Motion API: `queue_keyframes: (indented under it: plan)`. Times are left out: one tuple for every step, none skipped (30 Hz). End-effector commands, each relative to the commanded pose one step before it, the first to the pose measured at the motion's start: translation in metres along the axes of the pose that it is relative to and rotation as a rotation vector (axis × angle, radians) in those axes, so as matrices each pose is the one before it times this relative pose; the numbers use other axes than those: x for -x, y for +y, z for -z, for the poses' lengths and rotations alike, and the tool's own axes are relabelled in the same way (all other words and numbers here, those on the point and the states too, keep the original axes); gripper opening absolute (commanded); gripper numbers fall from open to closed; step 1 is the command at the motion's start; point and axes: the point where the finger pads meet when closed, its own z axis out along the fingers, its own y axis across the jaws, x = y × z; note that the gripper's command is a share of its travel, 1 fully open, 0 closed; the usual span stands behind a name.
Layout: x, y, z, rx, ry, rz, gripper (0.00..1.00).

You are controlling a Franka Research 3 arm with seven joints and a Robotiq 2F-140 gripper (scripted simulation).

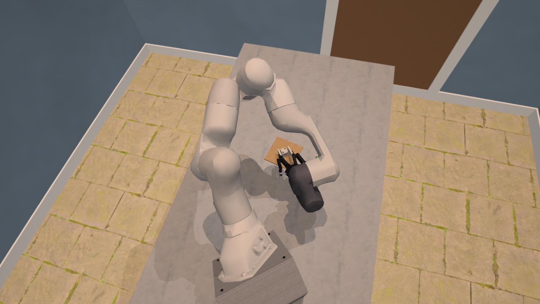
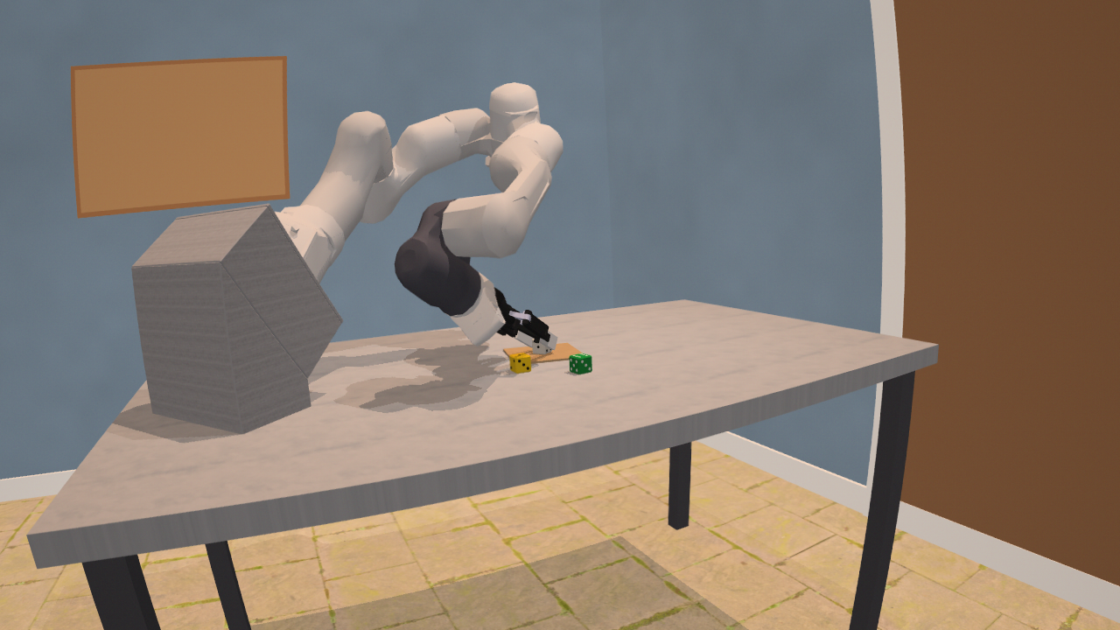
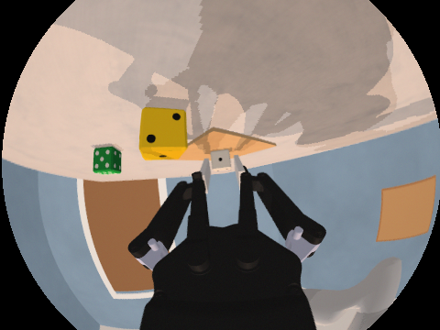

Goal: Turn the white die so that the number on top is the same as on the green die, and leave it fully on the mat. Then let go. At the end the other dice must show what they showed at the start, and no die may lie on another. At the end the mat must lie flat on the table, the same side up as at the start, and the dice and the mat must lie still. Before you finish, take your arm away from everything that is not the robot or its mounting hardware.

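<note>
One tan board point(image 2: 181, 135) point(image 3: 407, 208) hangs on the wall at the far left of the exterior view, with a grey pedestal point(image 1: 264, 283) point(image 2: 187, 337) in front of it, bearing the pale arm point(image 1: 220, 117) point(image 2: 360, 157). Next, near the mat's edge, the yellow die point(image 2: 520, 362) point(image 3: 163, 130) stands on the grey table point(image 1: 347, 132) point(image 2: 704, 391), turning a face with two black pips to the wrist camera. The orange mat point(image 1: 275, 141) point(image 2: 567, 350) point(image 3: 252, 142) lies under the gripper point(image 1: 284, 151) point(image 2: 546, 345) point(image 3: 222, 163), whose fingers are parted around the white die point(image 1: 284, 151) point(image 2: 542, 349) point(image 3: 220, 159) without clamping it; a gap shows at one side. That die is on the mat, one black pip on the face toward the wrist camera; its top number is too small to read. Farther right, the green die point(image 1: 316, 157) point(image 2: 580, 363) point(image 3: 107, 159) sits off the mat, white five on a side face, mostly hidden by the arm from above. A brown door point(image 1: 400, 41) point(image 2: 1010, 274) point(image 3: 116, 229) fills the right end
</note>
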Motion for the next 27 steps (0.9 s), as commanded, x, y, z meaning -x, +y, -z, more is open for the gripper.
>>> queue_keyframes:
  plan:
    - [0.00259,-0.00012,0.01246,0.00213,-0.0067,0.01479,0.28]
    - [0.0,0.0,0.00386,0.0,0.0,0.0,0.28]
    - [0.0,-0.00001,0.00371,0.0,0.0,0.00001,0.28]
    - [0.0,0.0,0.0,0.0,0.0,0.0,0.28]
    - [0.0,0.0,0.0,0.0,0.0,0.0,0.28]
    - [0.0,0.0,0.00348,0.0,0.0,0.0,0.28]
    - [0.0,0.00001,0.00317,-0.00001,0.0,-0.00001,0.28]
    - [0.0,-0.00001,0.00277,0.00001,0.0,0.00001,0.28]
    - [0.0,0.00001,0.00234,-0.00001,0.0,-0.00001,0.28]
    - [0.0,-0.00001,0.00185,0.0,0.0,0.00001,0.28]
    - [0.0,0.0,0.00138,0.0,0.0,0.0,0.28]
    - [0.0,0.0,0.00093,0.0,0.0,-0.00001,0.28]
    - [0.0,0.0,0.00052,0.0,0.0,-0.00001,0.28]
    - [0.0,0.0,0.00021,0.0,0.0,0.0,0.28]
    - [0.0,0.0,0.00003,0.0,0.0,0.0,0.28]
    - [0.00004,0.0,0.00002,0.0,0.0,0.0,0.28]
    - [0.00024,0.0,0.00013,0.0,0.0,0.0,0.28]
    - [0.0006,0.0,0.00032,0.0,0.0,0.0,0.28]
    - [0.00106,0.0,0.00057,0.0,0.0,0.0,0.28]
    - [0.00159,0.0,0.00084,0.0,0.0,0.0,0.28]
    - [0.0,0.0,0.0,0.0,0.0,0.0,0.28]
    - [0.0,0.0,0.0,0.0,0.0,0.0,0.28]
    - [0.00213,0.0,0.00113,0.0,0.0,0.0,0.28]
    - [0.00265,0.0,0.00141,0.0,0.0,0.0,0.28]
    - [0.00313,0.0,0.00167,0.00001,0.00001,0.0,0.28]
    - [0.00353,0.0,0.00188,0.0,0.0,0.0,0.28]
    - [0.00384,0.0,0.00204,0.0,0.0,0.0,0.28]
